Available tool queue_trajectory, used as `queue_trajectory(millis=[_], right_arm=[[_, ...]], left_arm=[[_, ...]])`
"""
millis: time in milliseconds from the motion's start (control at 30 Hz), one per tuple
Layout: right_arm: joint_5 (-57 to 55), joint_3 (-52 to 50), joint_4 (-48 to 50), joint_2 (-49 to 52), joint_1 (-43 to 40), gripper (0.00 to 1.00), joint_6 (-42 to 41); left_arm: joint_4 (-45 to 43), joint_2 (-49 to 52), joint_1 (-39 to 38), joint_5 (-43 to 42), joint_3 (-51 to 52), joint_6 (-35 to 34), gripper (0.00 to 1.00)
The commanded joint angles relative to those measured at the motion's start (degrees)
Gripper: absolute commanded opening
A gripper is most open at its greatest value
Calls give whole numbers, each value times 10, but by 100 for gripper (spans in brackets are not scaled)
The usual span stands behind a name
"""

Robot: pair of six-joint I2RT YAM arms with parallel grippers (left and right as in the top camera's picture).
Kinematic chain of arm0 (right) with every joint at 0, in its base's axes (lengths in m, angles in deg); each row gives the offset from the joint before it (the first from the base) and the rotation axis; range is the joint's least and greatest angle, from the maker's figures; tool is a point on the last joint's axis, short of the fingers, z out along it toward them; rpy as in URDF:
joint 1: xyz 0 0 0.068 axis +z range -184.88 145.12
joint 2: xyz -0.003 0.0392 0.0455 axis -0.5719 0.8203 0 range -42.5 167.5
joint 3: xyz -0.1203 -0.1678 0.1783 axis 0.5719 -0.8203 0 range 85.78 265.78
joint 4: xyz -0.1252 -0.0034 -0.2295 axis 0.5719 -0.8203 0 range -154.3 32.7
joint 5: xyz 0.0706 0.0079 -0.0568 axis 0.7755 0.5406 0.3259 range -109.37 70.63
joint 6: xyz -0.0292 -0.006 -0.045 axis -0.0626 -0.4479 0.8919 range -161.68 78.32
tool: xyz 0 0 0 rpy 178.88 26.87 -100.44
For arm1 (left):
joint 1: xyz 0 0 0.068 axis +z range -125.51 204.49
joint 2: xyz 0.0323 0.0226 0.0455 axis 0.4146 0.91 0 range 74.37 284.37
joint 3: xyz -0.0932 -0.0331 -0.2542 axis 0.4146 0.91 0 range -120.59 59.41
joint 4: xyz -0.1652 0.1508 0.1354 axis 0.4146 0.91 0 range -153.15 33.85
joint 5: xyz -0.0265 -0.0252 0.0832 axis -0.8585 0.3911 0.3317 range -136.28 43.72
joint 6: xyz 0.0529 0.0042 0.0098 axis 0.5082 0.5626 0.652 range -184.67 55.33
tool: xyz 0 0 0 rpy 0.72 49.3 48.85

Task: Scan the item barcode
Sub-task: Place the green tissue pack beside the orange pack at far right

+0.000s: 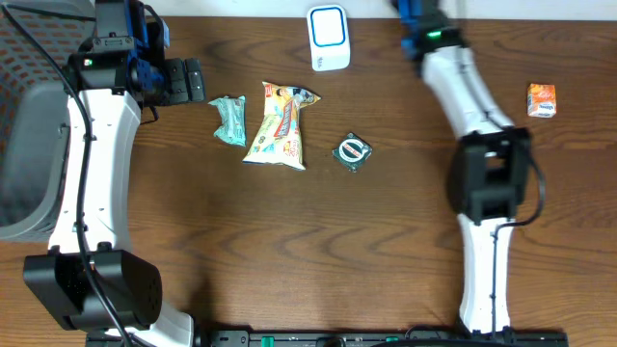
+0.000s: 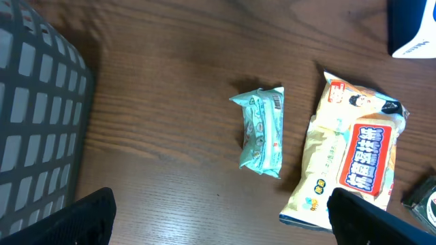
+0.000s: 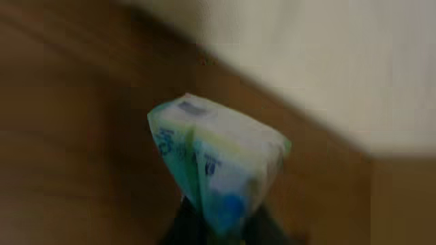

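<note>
right claw (image 3: pixel 225 228) pinches a small green-and-white packet (image 3: pixel 218 160) by its lower edge, packet poking up just above the grip. looks light, soft, crinkly: hold the seam. left claw (image 2: pixel 221 221) gapes wide, empty.

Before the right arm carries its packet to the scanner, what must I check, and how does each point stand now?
1. The right fingers are closed on the green-and-white packet: ok.
2. The barcode on that packet faces outward: cannot tell, the wrist picture is blurred.
3. The scanner sits at the far table edge with nothing touching it: ok.
4. The left fingers are open, empty and away from the scanner: ok.
5. The teal packet and the snack bag lie apart from the scanner: ok.
</note>
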Motion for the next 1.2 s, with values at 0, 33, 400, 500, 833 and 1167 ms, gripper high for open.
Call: queue_trajectory(millis=[0,33,400,500,833,1167], right_arm=[[60,9,-56,-30,-55,1,-60],[92,9,-79,-30,-71,2,-60],[157,2,-153,-29,-202,73,-124],[160,2,-163,-29,-217,74,-146],[216,6,-166,-46,-207,82,-188],[636,7,-151,-151,-156,95,-188]], left_arm=[[3,-1,-1,1,2,8,98],[3,-1,-1,1,2,8,98],[3,-1,-1,1,2,8,98],[3,-1,-1,1,2,8,98],[3,-1,-1,1,2,8,98],[3,-1,-1,1,2,8,98]])
